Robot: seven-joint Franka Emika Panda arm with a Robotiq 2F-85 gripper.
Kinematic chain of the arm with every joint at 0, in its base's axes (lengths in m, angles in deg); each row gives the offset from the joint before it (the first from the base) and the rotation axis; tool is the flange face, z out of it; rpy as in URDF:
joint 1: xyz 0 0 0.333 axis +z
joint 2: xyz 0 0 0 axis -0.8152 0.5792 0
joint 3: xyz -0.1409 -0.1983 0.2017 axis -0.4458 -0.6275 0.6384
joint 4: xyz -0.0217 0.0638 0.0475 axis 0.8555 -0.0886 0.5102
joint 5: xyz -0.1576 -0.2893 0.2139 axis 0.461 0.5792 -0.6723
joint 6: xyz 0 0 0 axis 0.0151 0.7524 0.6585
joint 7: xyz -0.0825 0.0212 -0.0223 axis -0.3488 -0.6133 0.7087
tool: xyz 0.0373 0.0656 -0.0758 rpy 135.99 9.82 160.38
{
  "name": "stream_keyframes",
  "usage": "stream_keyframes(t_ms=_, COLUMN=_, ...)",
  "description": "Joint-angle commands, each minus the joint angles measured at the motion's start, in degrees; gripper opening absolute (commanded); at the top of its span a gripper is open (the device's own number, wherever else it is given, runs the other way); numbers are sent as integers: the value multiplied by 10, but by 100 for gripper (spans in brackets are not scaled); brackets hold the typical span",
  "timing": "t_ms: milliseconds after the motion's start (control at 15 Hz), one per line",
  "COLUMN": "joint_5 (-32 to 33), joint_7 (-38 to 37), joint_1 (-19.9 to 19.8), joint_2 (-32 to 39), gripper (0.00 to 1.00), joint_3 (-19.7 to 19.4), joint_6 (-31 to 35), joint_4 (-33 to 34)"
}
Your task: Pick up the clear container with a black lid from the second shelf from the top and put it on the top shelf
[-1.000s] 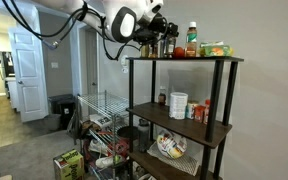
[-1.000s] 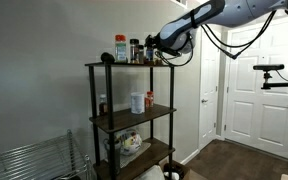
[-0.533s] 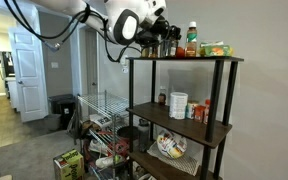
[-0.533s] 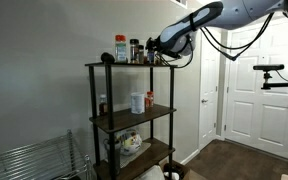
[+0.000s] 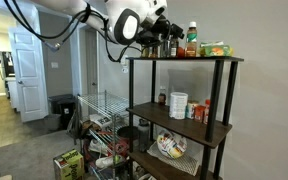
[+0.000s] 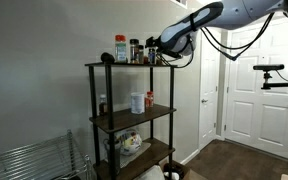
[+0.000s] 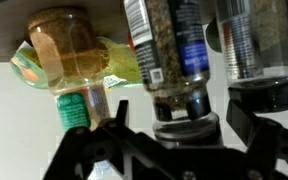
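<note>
The wrist view is upside down. In it the clear container with a black lid stands between my gripper's two fingers, with a gap on each side, so the gripper is open around it. The container stands among other spice jars on the top shelf, which also shows in the other exterior view. In both exterior views my gripper is at the top shelf's edge and in the first it mostly hides the container. The second shelf from the top is below.
A green-labelled bottle and another black-lidded jar flank the container closely. A white tub and red-lidded jars stand on the second shelf. A chrome wire rack stands beside the unit. A white door is behind the arm.
The gripper has shifted slightly further in over the top shelf among the jars. Nothing else has moved.
</note>
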Motion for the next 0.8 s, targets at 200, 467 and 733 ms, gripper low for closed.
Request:
stream_keyframes(t_ms=200, joint_5=15, joint_7=-19, joint_1=5, joint_2=-56, gripper=100, joint_3=19, joint_6=18, joint_4=-60)
stream_keyframes(t_ms=467, joint_5=15, joint_7=-17, joint_1=6, joint_2=-108, gripper=100, joint_3=26, joint_6=45, joint_4=-128)
stream_keyframes(t_ms=733, joint_5=14, joint_7=-18, joint_1=4, joint_2=-154, gripper=100, joint_3=26, joint_6=63, joint_4=-188)
